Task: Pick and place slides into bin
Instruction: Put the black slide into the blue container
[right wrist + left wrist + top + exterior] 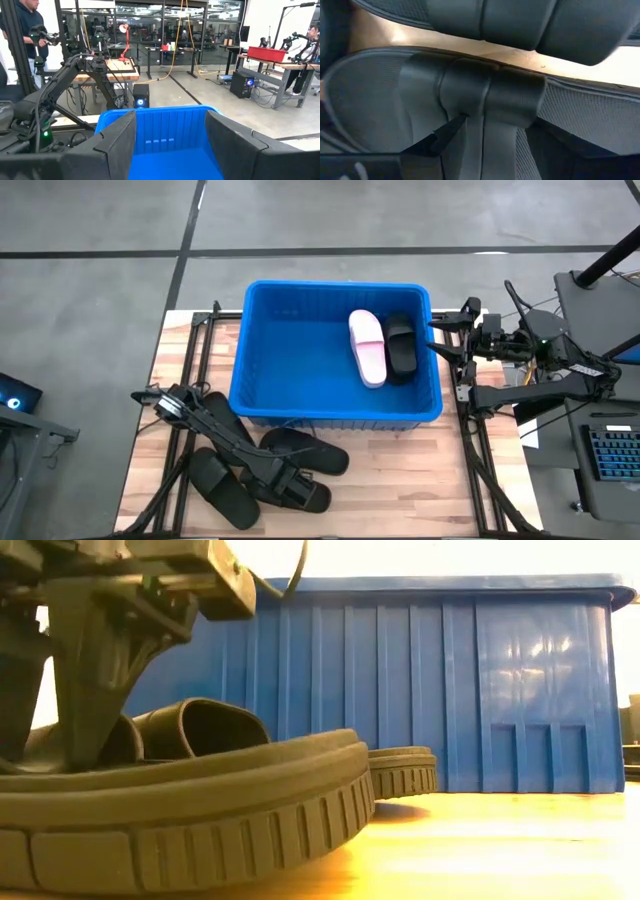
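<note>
Two slides already lie inside the blue bin: a pale pink slide and a black slide just beside it on the right, both toward the bin's right side. We count more black slides on the wooden table in front of the bin, clustered near its left front corner: one lies closest to the bin wall, another sits nearer the table's front edge on the left.

The left gripper is down in that cluster, over a black slide. In the left wrist view, we see this slide's wide strap filling the frame right at the gripper, with one dark finger tip against it; the jaws stand part open, but whether they actually grip the strap, we cannot tell.

The right gripper hangs at the bin's right rim, above the table's right edge. Its two fingers stand wide apart with nothing between them, the blue bin wall visible through the gap.

In the low view, a black slide sole lies close to the camera, the bin behind it.
</note>
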You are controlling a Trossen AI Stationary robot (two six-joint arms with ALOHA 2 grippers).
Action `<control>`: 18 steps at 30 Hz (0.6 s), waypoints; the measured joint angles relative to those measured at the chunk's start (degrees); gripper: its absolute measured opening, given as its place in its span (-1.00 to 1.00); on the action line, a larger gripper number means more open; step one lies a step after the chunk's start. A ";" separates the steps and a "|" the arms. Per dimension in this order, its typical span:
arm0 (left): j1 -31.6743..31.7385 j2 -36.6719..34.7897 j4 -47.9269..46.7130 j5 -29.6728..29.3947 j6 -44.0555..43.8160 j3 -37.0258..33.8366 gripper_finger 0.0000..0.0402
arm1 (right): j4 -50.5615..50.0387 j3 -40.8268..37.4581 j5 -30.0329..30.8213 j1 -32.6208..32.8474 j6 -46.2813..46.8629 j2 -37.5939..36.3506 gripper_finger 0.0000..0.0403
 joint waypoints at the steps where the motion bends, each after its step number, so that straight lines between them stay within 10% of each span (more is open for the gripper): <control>1: 0.00 0.00 0.77 0.37 0.00 -0.29 -0.07 | 0.00 0.00 0.01 0.00 -0.01 0.00 0.12; 11: 0.20 -1.59 -4.56 3.75 3.83 5.28 -0.07 | 0.00 -0.01 0.00 0.00 -0.17 0.00 0.12; 18: 0.52 -1.72 -9.91 -6.55 5.50 12.88 -0.07 | -0.12 -0.01 0.01 0.00 -0.96 0.00 0.12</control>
